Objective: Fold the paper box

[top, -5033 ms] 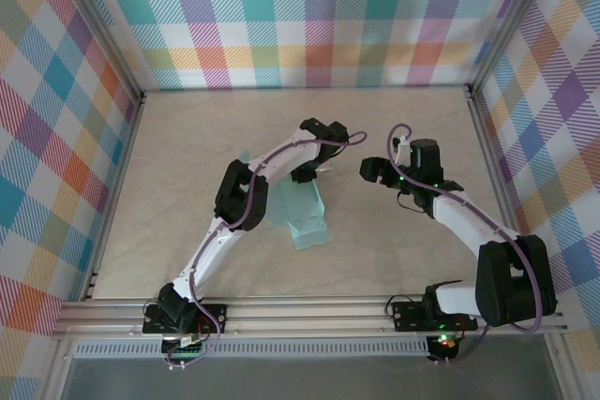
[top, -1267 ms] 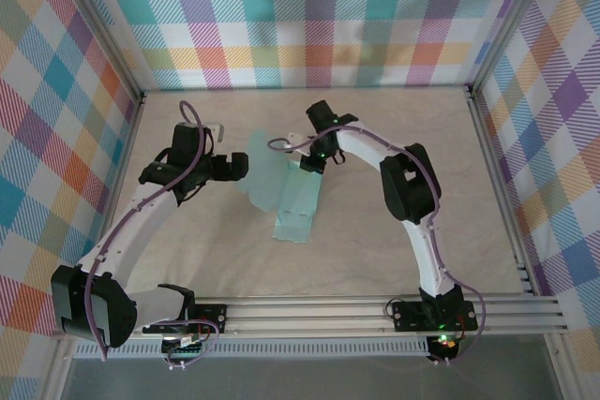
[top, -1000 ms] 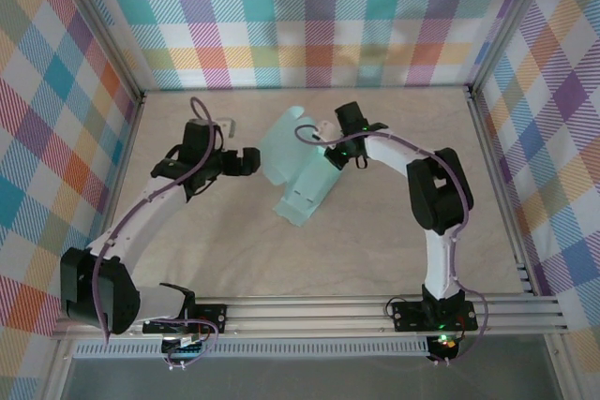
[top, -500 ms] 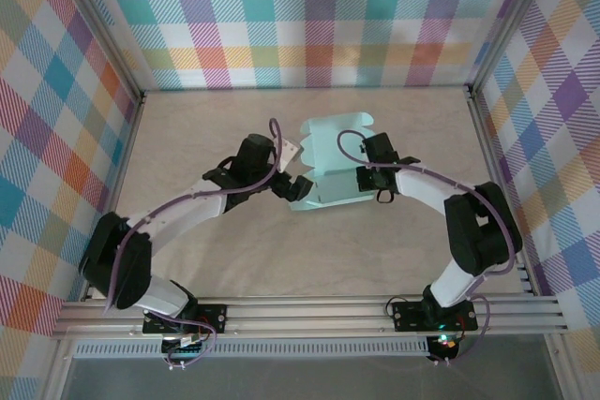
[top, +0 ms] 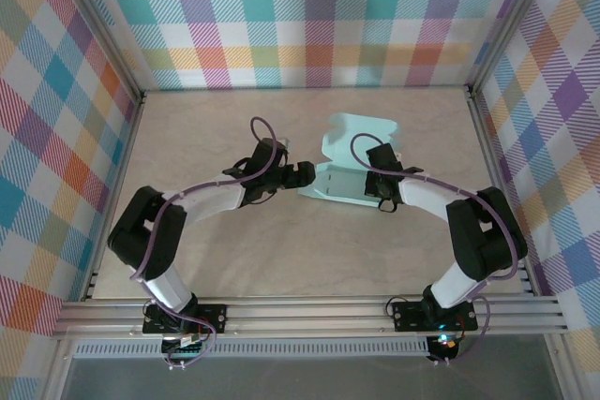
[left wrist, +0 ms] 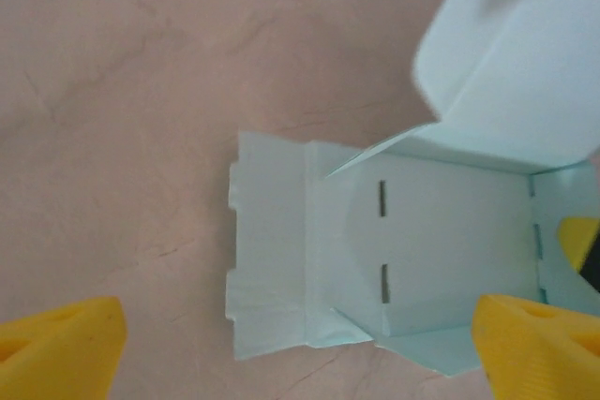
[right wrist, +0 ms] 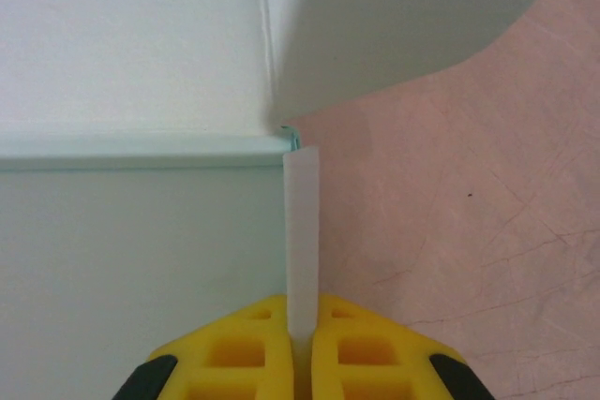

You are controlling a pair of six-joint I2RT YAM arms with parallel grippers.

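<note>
Beige marbled tabletop [top: 206,128], plaid walls [top: 309,16]. Pale mint-green card paper box [top: 354,138] half-formed: right gripper [right wrist: 300,325] pinches its upright flap, left gripper [left wrist: 300,348] gapes wide beside its slotted end.

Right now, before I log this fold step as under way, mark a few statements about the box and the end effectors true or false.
1. The right end effector is shut on a thin edge of the paper box. True.
2. The left end effector is clamped on the box. False: its jaws stand wide open, gripping nothing.
3. The box lies as a completely flat sheet. False: a rounded flap stands up from it.
4. One panel of the box has two small slots. True.
</note>
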